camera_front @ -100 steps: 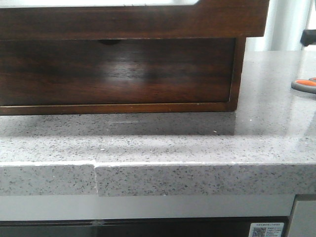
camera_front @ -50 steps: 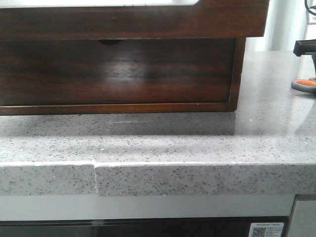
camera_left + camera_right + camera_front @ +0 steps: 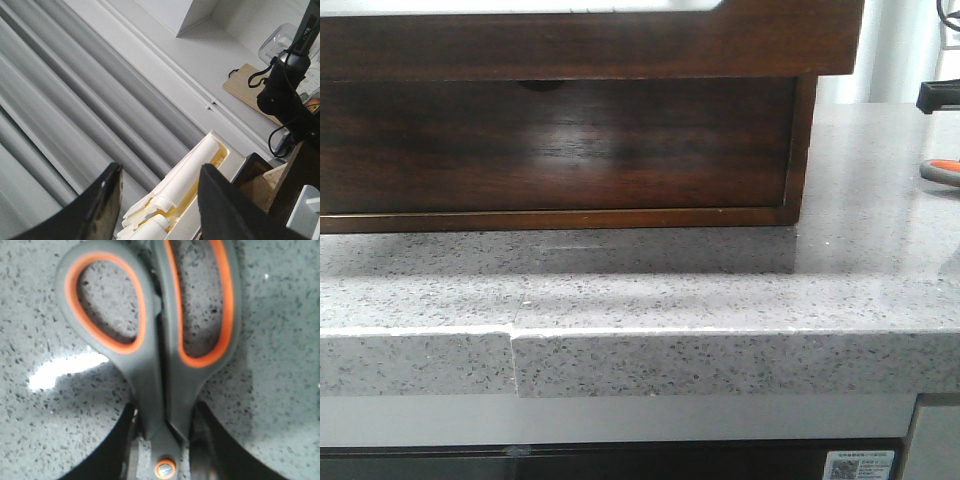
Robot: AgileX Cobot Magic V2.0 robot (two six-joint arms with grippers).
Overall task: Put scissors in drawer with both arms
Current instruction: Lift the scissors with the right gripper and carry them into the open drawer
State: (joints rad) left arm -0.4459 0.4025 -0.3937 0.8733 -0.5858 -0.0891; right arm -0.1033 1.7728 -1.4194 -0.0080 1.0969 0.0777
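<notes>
The scissors (image 3: 160,335) have grey handles lined with orange and lie on the speckled counter. In the right wrist view my right gripper (image 3: 166,415) is shut on their neck just by the pivot screw, one finger on each side. In the front view only a handle tip of the scissors (image 3: 942,168) shows at the right edge, under a black part of my right arm (image 3: 938,95). The drawer (image 3: 620,40) is the wide dark front at the top, with a white cut-out. My left gripper (image 3: 160,170) is open and empty, held up in the air.
A lower drawer front with a small half-round notch (image 3: 540,86) sits in the wooden cabinet (image 3: 800,150) on the grey speckled counter (image 3: 720,290). The left wrist view shows grey curtains (image 3: 75,90), a white box of rolls (image 3: 200,170) and a dark wooden corner (image 3: 300,175).
The black part of my right arm is still at the right edge of the front view. The scissors' handle has shifted slightly to the right.
</notes>
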